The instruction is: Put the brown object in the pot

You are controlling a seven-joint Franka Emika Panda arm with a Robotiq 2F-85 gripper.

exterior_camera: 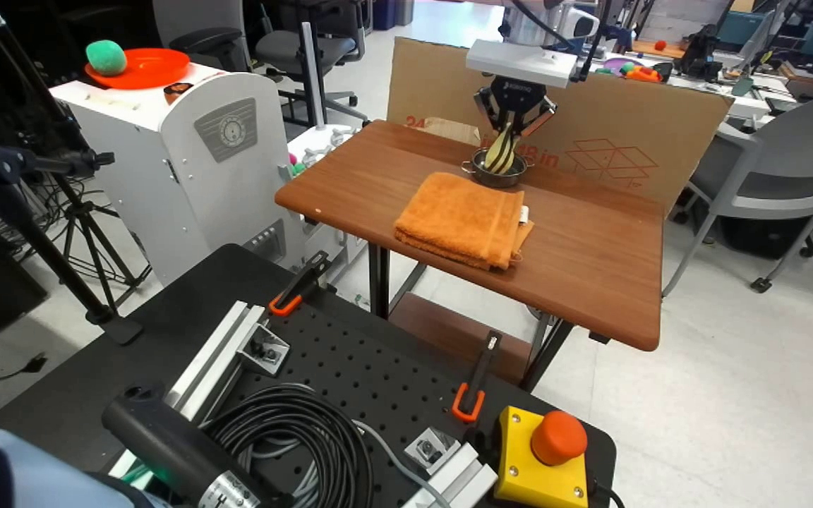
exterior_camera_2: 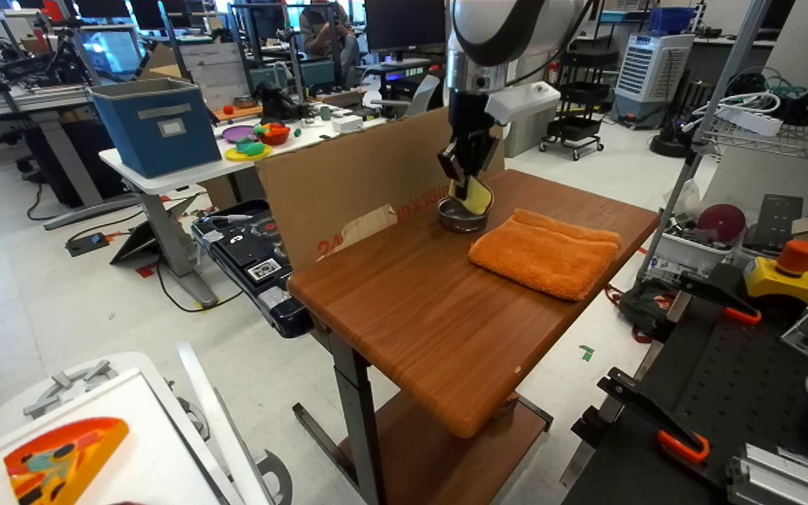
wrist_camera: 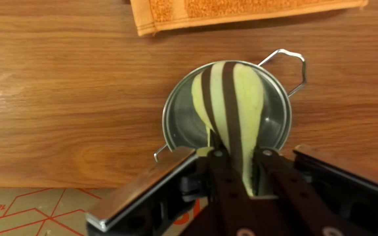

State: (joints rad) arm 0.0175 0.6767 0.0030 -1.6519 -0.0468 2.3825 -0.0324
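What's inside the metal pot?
Wrist view: the pot shows bare grey interior beside the striped gourd-shaped object, which the gripper holds over, maybe partly inside it. Anything under object and gripper is hidden.

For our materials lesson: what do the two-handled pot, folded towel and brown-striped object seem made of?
Two-handled pot: metal, likely steel, glossy; bright glints.
Folded towel: terry cloth, perhaps cotton, matte; looped pile.
Brown-striped object: possibly stuffed fabric, matte; no glints, texture unclear.
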